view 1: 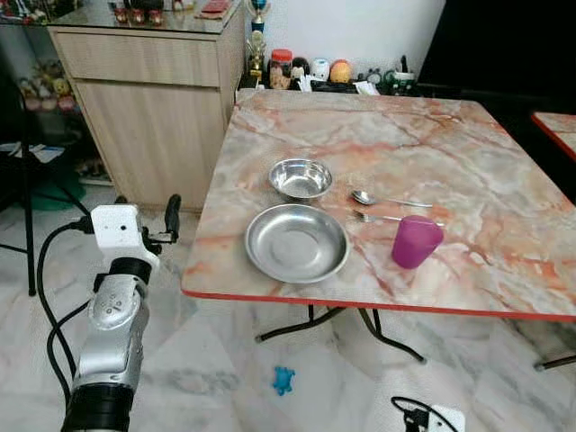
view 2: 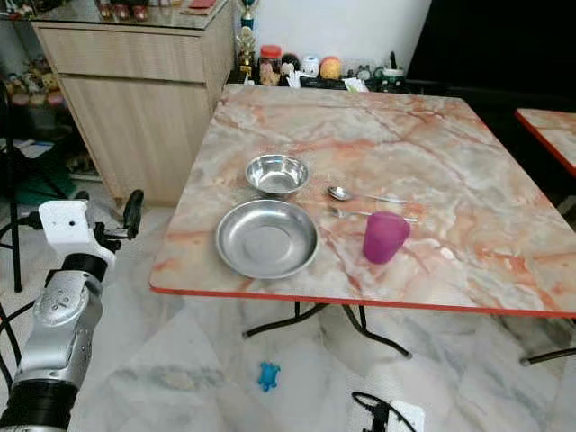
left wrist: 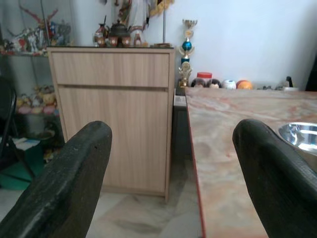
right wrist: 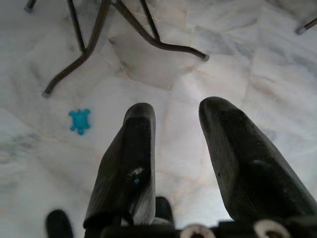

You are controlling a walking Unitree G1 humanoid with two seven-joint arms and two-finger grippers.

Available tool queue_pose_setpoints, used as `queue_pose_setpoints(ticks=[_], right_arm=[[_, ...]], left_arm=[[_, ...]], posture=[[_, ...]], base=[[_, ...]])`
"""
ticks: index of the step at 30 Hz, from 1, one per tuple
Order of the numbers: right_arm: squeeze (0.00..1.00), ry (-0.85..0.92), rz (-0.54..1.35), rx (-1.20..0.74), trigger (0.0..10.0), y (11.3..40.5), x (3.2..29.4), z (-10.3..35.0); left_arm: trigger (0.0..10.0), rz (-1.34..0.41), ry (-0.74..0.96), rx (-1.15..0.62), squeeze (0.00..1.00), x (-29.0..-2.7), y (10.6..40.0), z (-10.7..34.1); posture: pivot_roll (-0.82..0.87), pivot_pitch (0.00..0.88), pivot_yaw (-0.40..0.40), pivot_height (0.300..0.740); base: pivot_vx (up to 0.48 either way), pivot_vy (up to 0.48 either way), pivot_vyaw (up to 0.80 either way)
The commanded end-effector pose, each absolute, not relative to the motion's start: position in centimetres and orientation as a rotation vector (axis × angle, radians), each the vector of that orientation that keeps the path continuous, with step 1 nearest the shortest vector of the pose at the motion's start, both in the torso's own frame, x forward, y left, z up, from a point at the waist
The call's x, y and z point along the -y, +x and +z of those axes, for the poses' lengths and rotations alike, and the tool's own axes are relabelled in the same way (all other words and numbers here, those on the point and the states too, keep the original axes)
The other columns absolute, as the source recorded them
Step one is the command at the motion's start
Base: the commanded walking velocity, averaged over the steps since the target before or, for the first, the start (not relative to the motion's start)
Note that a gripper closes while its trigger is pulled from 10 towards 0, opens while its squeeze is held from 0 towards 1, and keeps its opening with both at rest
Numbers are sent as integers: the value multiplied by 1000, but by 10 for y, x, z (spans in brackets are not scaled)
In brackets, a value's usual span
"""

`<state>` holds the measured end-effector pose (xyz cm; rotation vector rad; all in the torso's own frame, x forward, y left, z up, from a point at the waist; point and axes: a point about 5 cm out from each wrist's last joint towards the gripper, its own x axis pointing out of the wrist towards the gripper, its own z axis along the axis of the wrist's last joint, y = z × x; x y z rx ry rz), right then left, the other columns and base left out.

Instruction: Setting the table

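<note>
On the marble table (view 1: 450, 153) a steel plate (view 1: 297, 243) lies near the front edge, with a steel bowl (view 1: 301, 178) just behind it. To their right lie a spoon (view 1: 387, 200) and a fork (view 1: 391, 218), with a purple cup (view 1: 416, 241) in front of them. My left gripper (left wrist: 171, 173) is held open beside the table's left edge, higher than the tabletop and empty. Low down, my right gripper (right wrist: 176, 124) points at the floor in front of the table, its fingers apart with nothing between them.
A wooden cabinet (view 1: 153, 99) stands left of the table, with a gap of marble floor between. Jars and figurines (view 1: 315, 70) line the wall behind the table. A blue toy turtle (view 1: 283, 380) lies on the floor near the folding table legs (view 1: 360, 328). A second table (view 1: 558, 130) is at the right.
</note>
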<state>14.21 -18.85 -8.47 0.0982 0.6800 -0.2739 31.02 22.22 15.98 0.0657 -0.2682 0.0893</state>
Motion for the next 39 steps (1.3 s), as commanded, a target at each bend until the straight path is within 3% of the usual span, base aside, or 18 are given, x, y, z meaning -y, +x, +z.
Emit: queue_pose_setpoints(ticks=[1,9,13,22,29,39], right_arm=[[0,95,-283,-682,10000,141,192,-85],[0,100,-287,-691,10000,141,196,-85],[0,111,-287,-692,10000,140,197,-86],[0,123,-282,-740,10000,137,196,-89],[0,136,-281,-771,10000,134,196,-92],[0,138,-275,-779,10000,134,197,-92]], left_arm=[[10000,50,71,302,0,-213,311,168],[10000,44,55,296,0,-211,314,171],[10000,38,56,298,0,-210,315,173],[10000,36,60,315,0,-208,315,177],[10000,-5,64,307,0,-202,314,176],[10000,-36,40,293,0,-195,312,173]], posture=[[149,0,-51,740],[149,0,-49,740],[151,0,-48,740],[155,0,-47,740],[155,0,-46,740],[156,0,-49,740]], base=[[0,0,-744],[0,0,-605],[0,451,0],[0,0,0],[0,0,-731],[0,0,0]])
